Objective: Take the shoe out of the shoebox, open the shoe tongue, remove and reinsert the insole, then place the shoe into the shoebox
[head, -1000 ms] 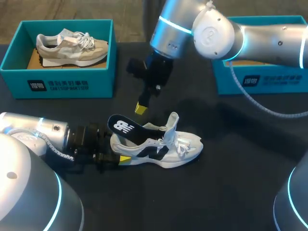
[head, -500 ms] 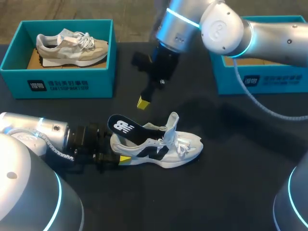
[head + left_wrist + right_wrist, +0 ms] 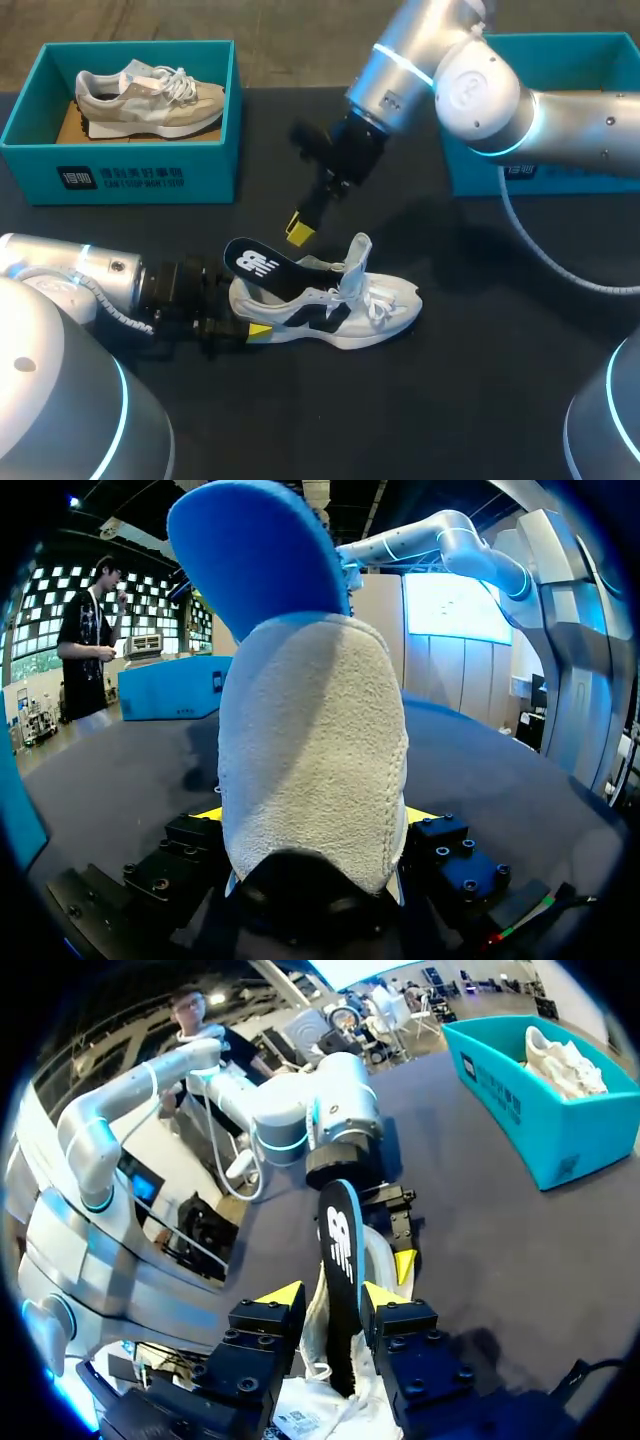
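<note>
while the left gripper (image 3: 241, 312) clamps the heel of the white shoe (image 3: 350, 305) lying around the middle of the worktop (image 3: 470, 380), the right gripper (image 3: 298, 231) hangs empty, fingers parted, just above the insole (image 3: 262, 267) sticking up from the heel.

Bare black table (image 3: 480, 380) near and right of the white-and-black sneaker (image 3: 340, 305): toe and near flank open to approach. Heel side blocked: left gripper (image 3: 250, 308) clamped on it. Overhead, black insole (image 3: 262, 266) sticks up from the heel, with right gripper (image 3: 298, 230) just above it, fingers apart. Teal cardboard shoebox (image 3: 120, 170) far left, second teal shoebox (image 3: 478, 183) far right.
</note>
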